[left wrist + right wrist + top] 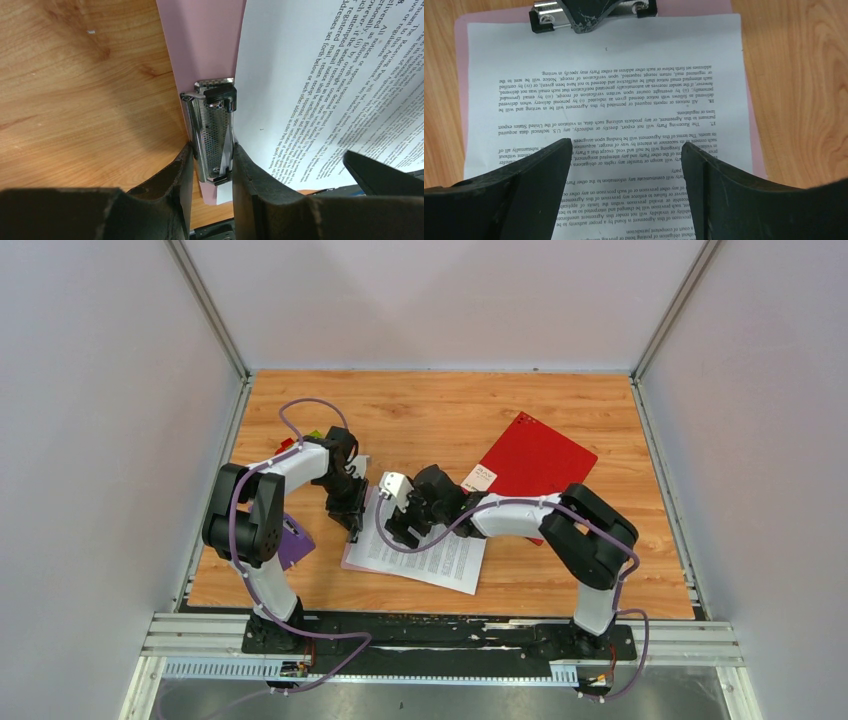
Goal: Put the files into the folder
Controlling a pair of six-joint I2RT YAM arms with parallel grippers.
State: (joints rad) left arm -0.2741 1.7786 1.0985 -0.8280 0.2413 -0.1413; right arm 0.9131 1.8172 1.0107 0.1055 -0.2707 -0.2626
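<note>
The files (430, 558), white sheets of small black print, lie on a pink folder board (348, 562) at the table's near middle. The board has a metal clip (212, 130) at its edge. My left gripper (212, 165) is shut on that clip, one finger on each side. The files' top edge (325, 75) reaches the clip; I cannot tell whether it is under it. My right gripper (626, 155) is open and empty just above the printed files (609, 85). The right wrist view also shows the pink board (460, 75) and the clip (549, 12).
A red folder (535, 460) with a white label lies at the back right, partly under my right arm. A purple object (293, 542) lies by my left arm's base. Small red and green items (295, 443) sit behind the left arm. Grey walls enclose the table.
</note>
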